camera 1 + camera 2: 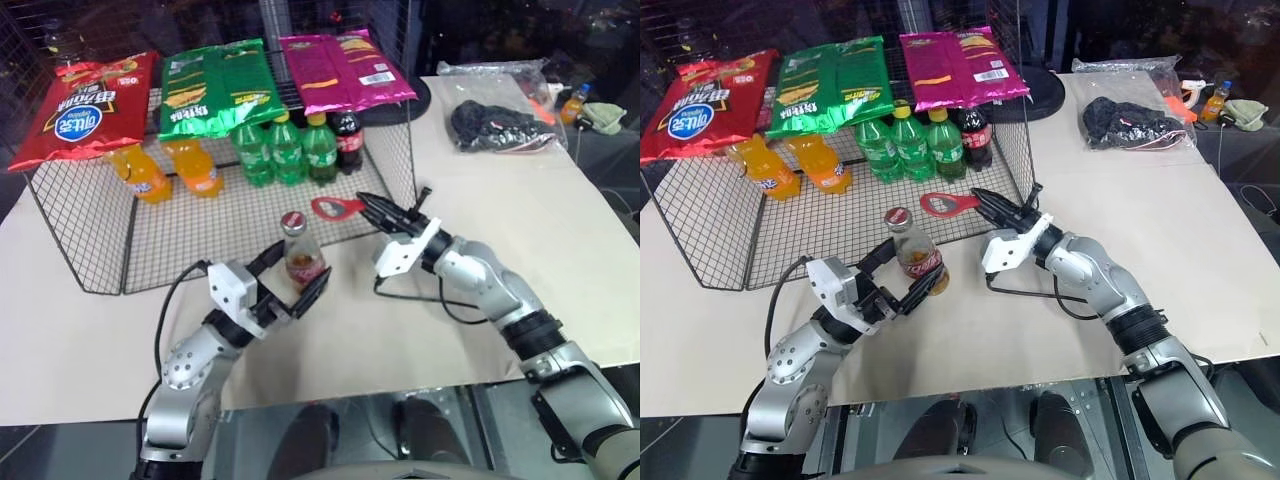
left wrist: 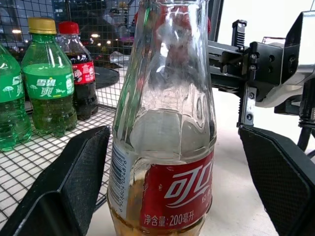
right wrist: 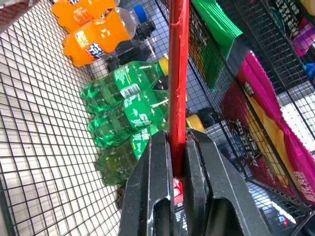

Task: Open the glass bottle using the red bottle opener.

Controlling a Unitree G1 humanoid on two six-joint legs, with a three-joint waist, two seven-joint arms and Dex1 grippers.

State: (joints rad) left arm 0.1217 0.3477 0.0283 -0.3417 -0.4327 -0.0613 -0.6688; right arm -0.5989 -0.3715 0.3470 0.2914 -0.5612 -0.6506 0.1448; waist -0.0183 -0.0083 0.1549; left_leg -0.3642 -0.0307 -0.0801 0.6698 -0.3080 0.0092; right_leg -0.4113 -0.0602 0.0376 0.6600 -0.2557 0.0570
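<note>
Bench (image 1: pixel 560 250) surface is pale and carries a wire basket (image 1: pixel 80 220) at its far left side. Basket shelf holds three snack bags laid flat: red (image 1: pixel 85 105), green (image 1: pixel 215 85) and magenta (image 1: pixel 340 65). Beneath them stand orange soda bottles (image 1: pixel 165 170), three green soda bottles (image 1: pixel 285 150) and one dark cola bottle (image 1: pixel 348 140). A black bundle in clear wrap (image 1: pixel 500 125) lies at the far right of the bench.

Left hand (image 1: pixel 288 285) stands wide open, one finger on each side of the glass bottle (image 1: pixel 300 255); the left wrist view shows a gap between each pad and the glass, so no contact. The bottle stands upright on the bench just in front of the basket's open side, cap still on, amber liquid low in the body.

Right hand (image 1: pixel 368 204) is clamped on the handle of the red bottle opener (image 1: pixel 338 207), held roughly level with its ring head pointing toward the bottle cap, just beyond it, apart.
</note>
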